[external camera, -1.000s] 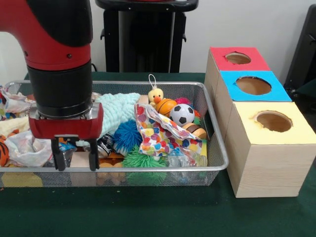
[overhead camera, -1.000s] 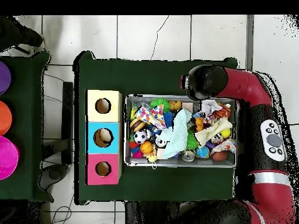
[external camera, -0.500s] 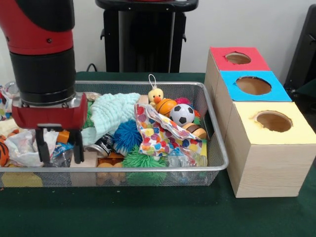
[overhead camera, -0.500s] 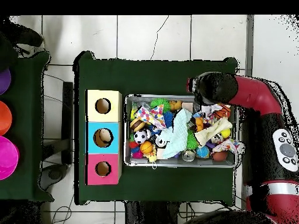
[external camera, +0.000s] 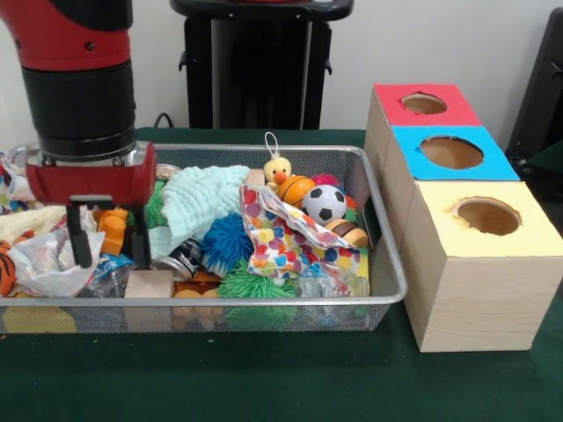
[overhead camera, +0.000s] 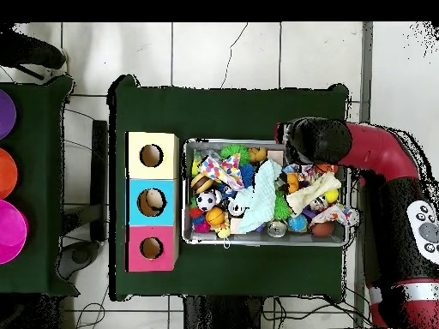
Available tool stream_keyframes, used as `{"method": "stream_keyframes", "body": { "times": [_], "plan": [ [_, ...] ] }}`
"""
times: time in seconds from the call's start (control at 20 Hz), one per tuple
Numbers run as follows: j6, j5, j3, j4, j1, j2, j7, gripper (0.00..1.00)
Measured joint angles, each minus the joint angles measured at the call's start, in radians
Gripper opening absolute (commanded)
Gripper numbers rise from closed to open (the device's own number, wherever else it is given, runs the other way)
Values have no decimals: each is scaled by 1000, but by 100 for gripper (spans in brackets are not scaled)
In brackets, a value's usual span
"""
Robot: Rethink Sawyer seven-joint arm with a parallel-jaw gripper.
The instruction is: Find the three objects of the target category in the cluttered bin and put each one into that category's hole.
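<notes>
At the left end of the wire mesh bin (external camera: pixel 387 264), the claw (external camera: pixel 109 239) hangs with its 2 black fingers (external camera: pixel 81 244) spread apart, empty, above crinkly plastic wrap (external camera: pixel 44 264). Right of it lie a knitted cloth (external camera: pixel 198 200), spiky balls (external camera: pixel 227 242) and a smooth soccer ball (external camera: pixel 325 202). Right of the bin stands a wooden box (external camera: pixel 457 264) with 3 round holes (external camera: pixel 450 151).

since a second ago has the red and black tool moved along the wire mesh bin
Yes. In the front view the red and black tool has shifted left toward the wire mesh bin's left end and lifted slightly, farther from the yellow-topped wooden box.
</notes>
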Motion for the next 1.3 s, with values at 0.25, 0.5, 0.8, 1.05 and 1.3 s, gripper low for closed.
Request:
{"method": "stream_keyframes", "body": {
  "times": [0.25,0.5,0.8,1.05,1.3],
  "plan": [
    [-33,-2,0,60,0,-29,0,100],
    [-62,-5,1,94,0,-38,0,100],
    [-89,-8,10,102,-14,-38,0,100],
    [-95,-11,11,117,-32,-38,0,100],
    [-95,-29,11,139,-46,-38,0,100]
  ]
}}
